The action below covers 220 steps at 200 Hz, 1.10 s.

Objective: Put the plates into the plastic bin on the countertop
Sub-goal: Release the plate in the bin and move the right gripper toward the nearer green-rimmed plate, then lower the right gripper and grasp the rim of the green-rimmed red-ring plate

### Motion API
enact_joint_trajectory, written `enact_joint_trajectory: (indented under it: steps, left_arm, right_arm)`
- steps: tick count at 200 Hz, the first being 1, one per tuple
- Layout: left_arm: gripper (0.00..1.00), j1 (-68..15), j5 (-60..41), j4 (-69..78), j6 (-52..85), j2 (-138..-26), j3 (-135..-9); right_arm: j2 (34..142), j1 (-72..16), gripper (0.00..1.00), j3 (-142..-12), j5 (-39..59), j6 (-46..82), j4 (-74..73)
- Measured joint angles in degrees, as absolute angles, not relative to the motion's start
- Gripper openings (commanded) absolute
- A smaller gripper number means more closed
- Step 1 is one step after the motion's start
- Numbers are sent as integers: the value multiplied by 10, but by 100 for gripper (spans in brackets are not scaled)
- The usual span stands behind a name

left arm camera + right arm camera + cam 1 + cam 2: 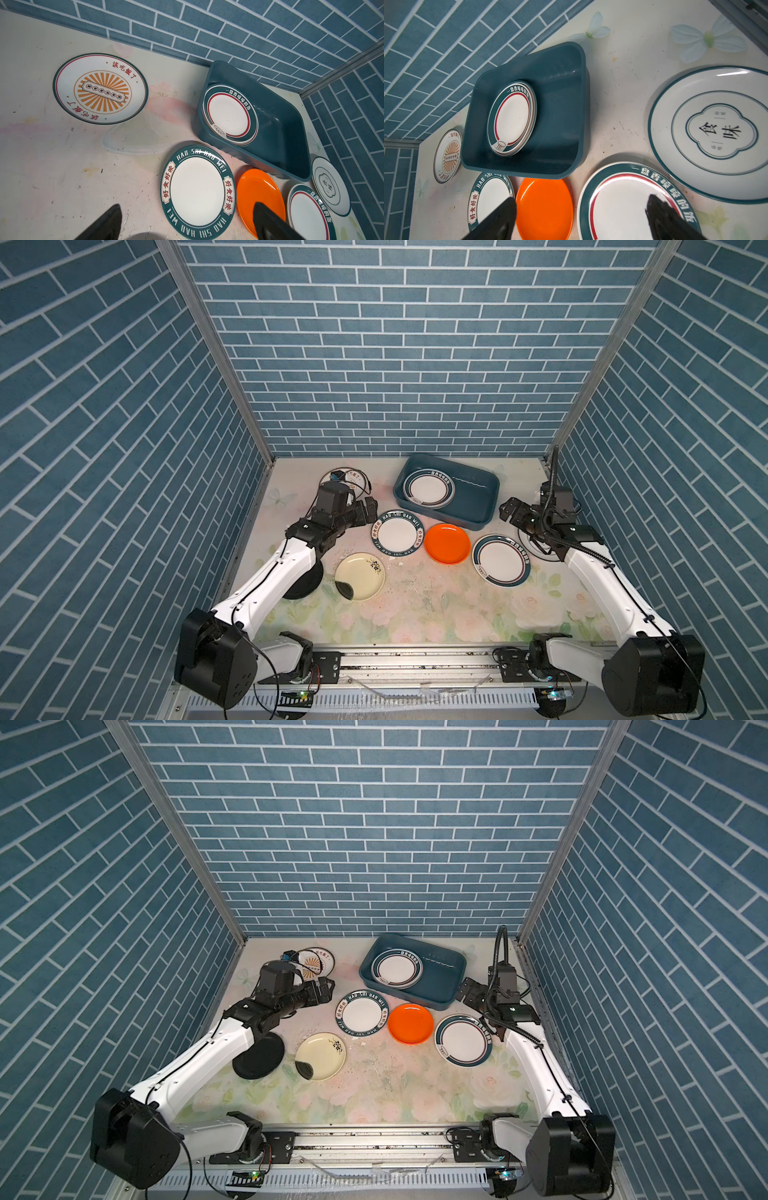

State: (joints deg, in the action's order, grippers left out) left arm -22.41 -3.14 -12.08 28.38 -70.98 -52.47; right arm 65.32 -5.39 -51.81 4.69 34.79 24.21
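Bright, even light falls from overhead, leaving only soft shadows on the countertop beneath both arms. Glare streaks the clover plate near its rim and the orange plate (small white glints, nothing washed out). In both wrist views the near fingertips are dark and out of focus, while everything farther is sharp.

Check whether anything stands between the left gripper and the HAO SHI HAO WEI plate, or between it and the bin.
Nothing visible does. The open left gripper hangs beside the HAO SHI HAO WEI plate. The plastic bin lies just behind it; only its near wall must be cleared, and its right half is bare.
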Motion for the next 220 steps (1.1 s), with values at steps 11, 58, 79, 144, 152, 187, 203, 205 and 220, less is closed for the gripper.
enact_joint_trajectory:
  steps: [11, 58, 79, 144, 152, 187, 203, 205, 220]
  left_arm:
    - [99, -224, -37, -99, 290, -697, -481]
    - [99, -224, -78, -79, 308, -659, -400]
    - [100, -225, -92, -77, 308, -607, -390]
    - [100, -228, -147, -67, 317, -488, -284]
    - [99, -228, -154, -63, 318, -486, -276]
    - [100, -229, -177, -34, 325, -472, -260]
    - [100, -230, -183, -17, 328, -466, -253]
    - [100, -230, -183, -17, 328, -466, -253]
    - [100, -230, -185, -9, 328, -466, -248]
  right_arm:
    - [633, -44, 97, -487, 50, 355, 247]
    - [517, -18, 97, -375, 63, 376, 323]
    - [467, -14, 96, -359, 74, 381, 354]
    - [359, -4, 91, -248, 120, 453, 367]
    - [345, -3, 89, -230, 129, 467, 361]
    - [303, -3, 80, -162, 155, 516, 331]
    - [288, -3, 77, -139, 157, 533, 320]
    - [286, -3, 76, -136, 158, 536, 319]
    - [273, -2, 72, -123, 158, 553, 309]
